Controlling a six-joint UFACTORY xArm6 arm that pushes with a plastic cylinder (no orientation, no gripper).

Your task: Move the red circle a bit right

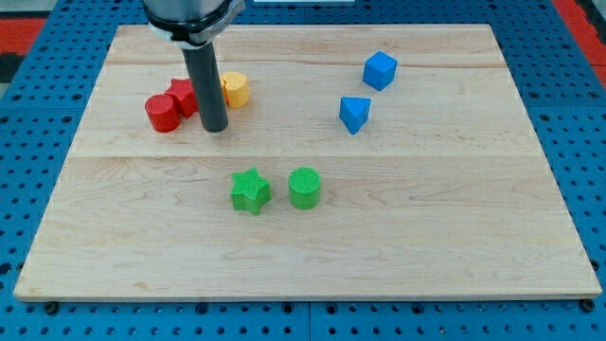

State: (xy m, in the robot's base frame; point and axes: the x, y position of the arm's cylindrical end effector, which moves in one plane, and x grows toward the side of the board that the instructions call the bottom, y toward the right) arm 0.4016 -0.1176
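The red circle [162,113] lies at the upper left of the wooden board [312,256]. A second red block [184,97], its shape partly hidden, touches its upper right side. A yellow block [235,89] sits to the right, behind the rod. My tip [214,128] rests on the board just right of the red blocks and below the yellow block, a short gap from the red circle.
A green star [250,191] and a green circle [305,188] lie near the board's middle. A blue cube [380,70] and a blue block [354,114] lie at the upper right. A blue pegboard [587,114] surrounds the board.
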